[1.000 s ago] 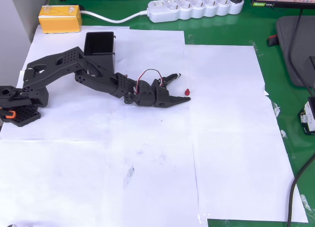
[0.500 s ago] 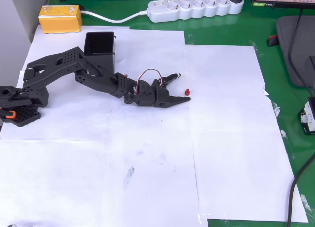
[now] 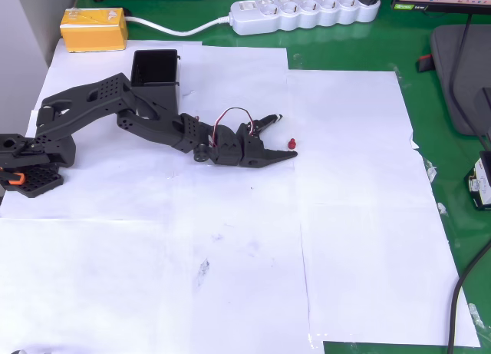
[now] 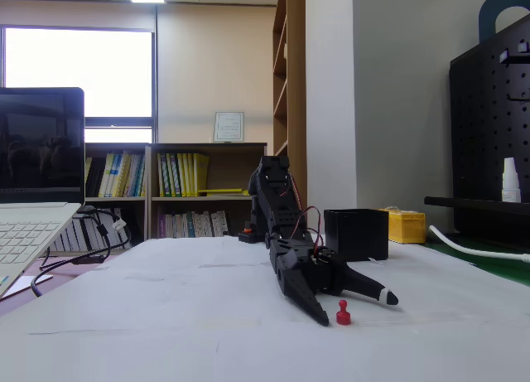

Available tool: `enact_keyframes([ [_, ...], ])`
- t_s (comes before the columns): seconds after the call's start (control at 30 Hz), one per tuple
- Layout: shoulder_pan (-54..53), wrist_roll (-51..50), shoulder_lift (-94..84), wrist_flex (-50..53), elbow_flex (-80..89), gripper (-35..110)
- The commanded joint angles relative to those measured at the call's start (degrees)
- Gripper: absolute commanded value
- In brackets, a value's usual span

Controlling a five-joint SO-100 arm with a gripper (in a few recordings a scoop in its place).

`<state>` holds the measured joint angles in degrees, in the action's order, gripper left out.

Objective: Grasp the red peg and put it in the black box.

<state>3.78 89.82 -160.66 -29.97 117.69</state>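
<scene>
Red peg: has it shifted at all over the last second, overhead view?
No. The red peg sits at the same spot beside the paper seam, between the open gripper's fingertips, just as before. The gripper hasn't moved either.

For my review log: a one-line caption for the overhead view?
Open gripper low over white paper, fingers either side of the red peg; black box behind the arm.

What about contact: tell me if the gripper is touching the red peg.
Apart. In the overhead view white paper shows between the red peg and each finger of the open gripper; the peg stands between the fingertips, ungrasped.
</scene>
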Motion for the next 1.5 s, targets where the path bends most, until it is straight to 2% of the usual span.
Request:
enact_keyframes([
  [0.0,2.3,0.7,0.0,-0.4,2.8,42],
  [0.77,3.0,0.5,-0.3,-1.8,2.7,41],
  [0.87,2.8,0.6,-0.4,-1.9,2.7,36],
  [1.13,2.8,0.7,-0.5,-1.9,2.9,0],
  [1.47,2.7,0.9,-0.7,-2.1,3.0,0],
])
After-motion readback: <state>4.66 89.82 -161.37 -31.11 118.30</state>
